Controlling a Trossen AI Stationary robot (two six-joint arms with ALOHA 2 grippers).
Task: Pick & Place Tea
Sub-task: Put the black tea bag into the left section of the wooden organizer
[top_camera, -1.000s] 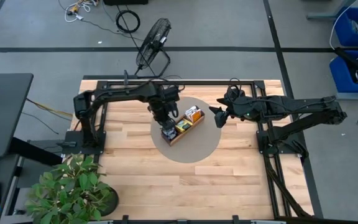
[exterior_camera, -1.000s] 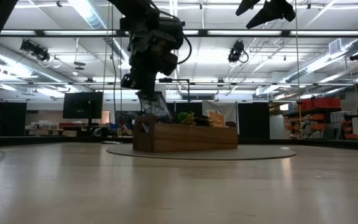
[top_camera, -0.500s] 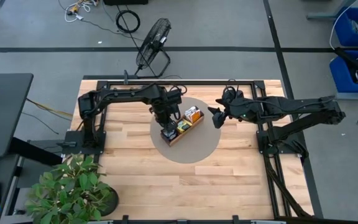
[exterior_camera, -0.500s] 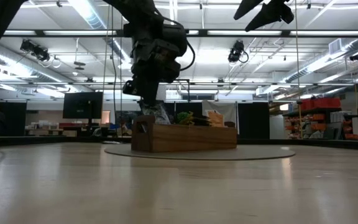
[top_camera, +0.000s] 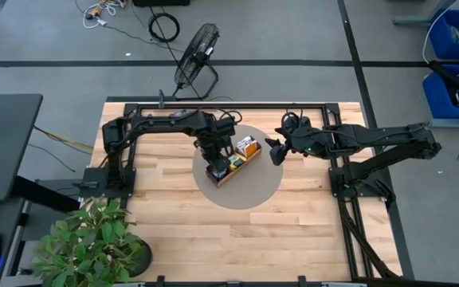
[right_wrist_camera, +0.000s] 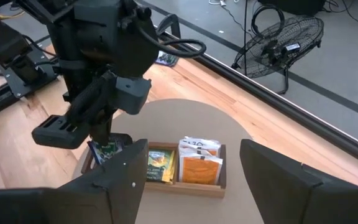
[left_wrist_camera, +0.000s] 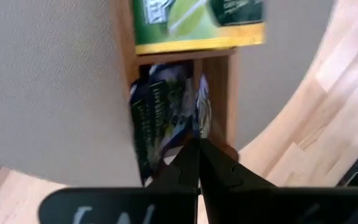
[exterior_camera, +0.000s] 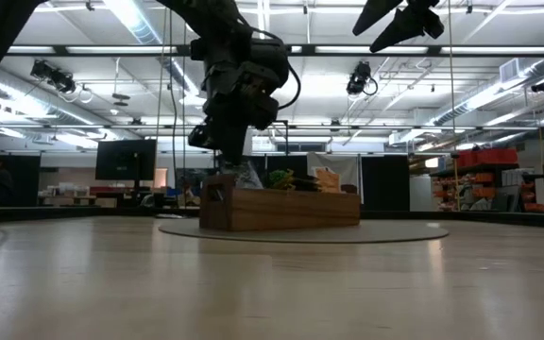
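Navy tea packet [left_wrist_camera: 160, 124] crumpled, upright in tray [left_wrist_camera: 219, 93]

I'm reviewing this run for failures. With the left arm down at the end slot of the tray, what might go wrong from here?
1. The left gripper is pinched on a dark navy tea packet in an already crowded end slot; the packet may crumple or catch on the tray wall.
2. Pulling away could drag neighbouring packets out, or nudge the tray on its round mat.
3. The right gripper hangs open near the tray's other end; both arms are close together there.
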